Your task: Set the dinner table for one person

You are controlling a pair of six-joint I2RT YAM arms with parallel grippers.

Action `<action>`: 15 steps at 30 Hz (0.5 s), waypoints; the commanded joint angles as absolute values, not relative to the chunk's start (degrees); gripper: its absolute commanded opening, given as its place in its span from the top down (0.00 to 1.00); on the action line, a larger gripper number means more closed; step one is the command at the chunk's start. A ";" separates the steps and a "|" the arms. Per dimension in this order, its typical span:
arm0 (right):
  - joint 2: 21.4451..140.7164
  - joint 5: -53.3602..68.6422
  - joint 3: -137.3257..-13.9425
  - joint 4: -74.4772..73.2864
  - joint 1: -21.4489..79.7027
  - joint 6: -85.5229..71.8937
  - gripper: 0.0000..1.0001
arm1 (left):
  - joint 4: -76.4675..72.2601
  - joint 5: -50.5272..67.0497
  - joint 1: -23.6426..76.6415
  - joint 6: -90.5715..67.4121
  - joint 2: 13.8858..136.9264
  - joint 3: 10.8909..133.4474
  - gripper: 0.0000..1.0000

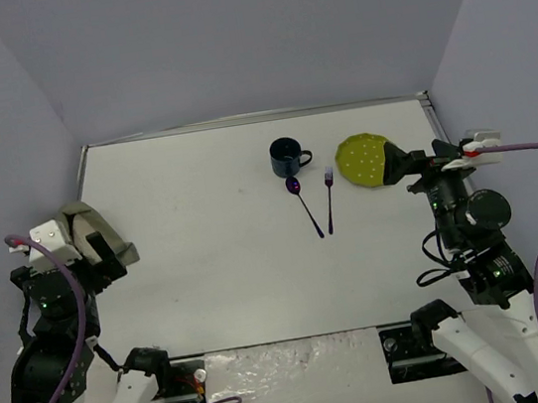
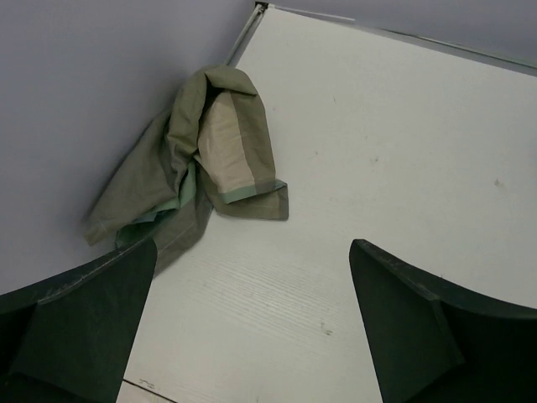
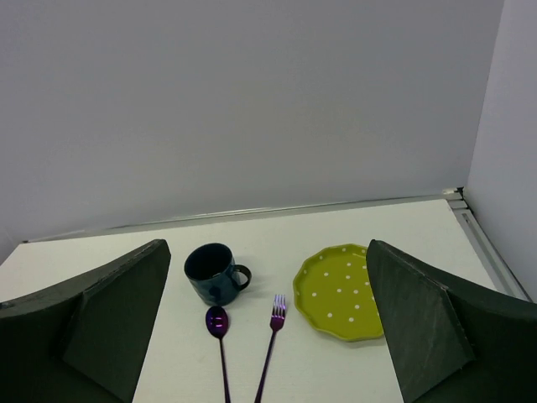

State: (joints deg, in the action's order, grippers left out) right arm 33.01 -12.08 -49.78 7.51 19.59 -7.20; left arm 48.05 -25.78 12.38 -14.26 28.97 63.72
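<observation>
Placemat cloth [image 2: 210,159] lies crumpled at 9 o'clock on the dinner table [image 1: 218,269], against the wall. Our left gripper [image 2: 252,252] hangs near it, spread wide and empty. Toward 1 o'clock we see a mug [image 1: 287,157], with a spoon [image 1: 303,205] and fork [image 1: 329,203] just nearer. Our right gripper [image 1: 394,162], released and holding nothing, sits beside the plate [image 1: 362,161] at 2 o'clock.
</observation>
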 commanded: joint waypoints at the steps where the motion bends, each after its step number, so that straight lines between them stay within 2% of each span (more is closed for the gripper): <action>1: 33.86 -9.10 -49.92 11.90 20.04 -8.55 0.00 | 46.12 -28.32 12.57 -19.49 32.80 61.65 0.03; 10: 38.31 -4.41 -48.70 10.02 20.04 -18.18 0.00 | 39.59 -34.18 11.52 -28.38 52.15 61.52 0.03; 15: 40.96 1.24 -47.37 9.93 19.95 -21.09 0.00 | 30.69 -26.92 1.06 -33.55 66.83 63.44 0.03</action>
State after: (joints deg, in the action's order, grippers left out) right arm 38.52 -4.48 -47.82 6.47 19.62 -16.73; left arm 39.98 -30.18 7.98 -27.21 57.87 60.51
